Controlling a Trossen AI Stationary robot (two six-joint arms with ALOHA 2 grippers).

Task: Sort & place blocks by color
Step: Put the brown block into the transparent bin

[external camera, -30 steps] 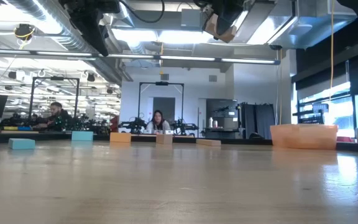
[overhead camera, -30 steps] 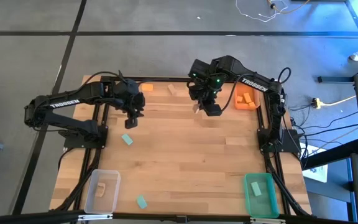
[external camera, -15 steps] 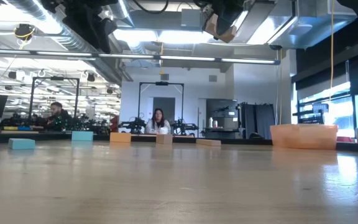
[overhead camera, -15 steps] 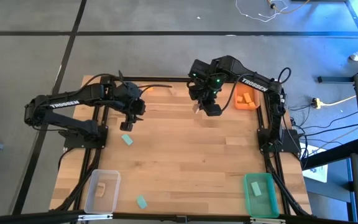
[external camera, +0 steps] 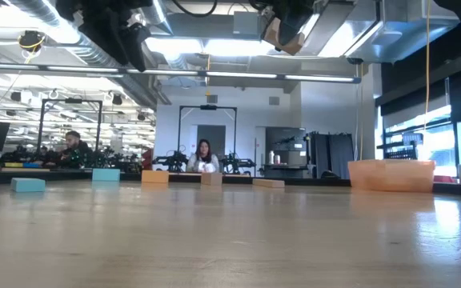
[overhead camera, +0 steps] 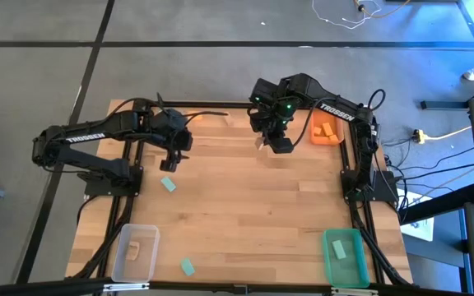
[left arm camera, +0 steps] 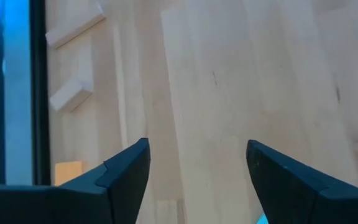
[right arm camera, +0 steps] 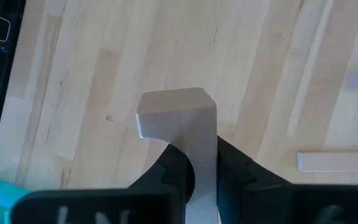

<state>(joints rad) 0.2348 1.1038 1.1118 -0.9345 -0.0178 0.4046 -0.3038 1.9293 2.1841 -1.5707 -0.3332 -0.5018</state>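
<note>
Plainly, "TROSSEN" marks both arms; right pincer (right arm camera: 197, 168) grips wood block (right arm camera: 178, 115).

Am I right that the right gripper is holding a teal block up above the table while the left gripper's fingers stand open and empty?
Not quite: the block clamped in the right gripper is pale natural wood, not teal, as the right wrist view shows. The rest holds: it is held above the table, and the left gripper is open and empty.

Two dark, jointed arms are seen, each marked "TROSSEN" in white lettering. Black cables are looped near the left gripper (overhead camera: 171, 158). Green lights, apparently, glow above the right gripper (overhead camera: 276, 141).
</note>
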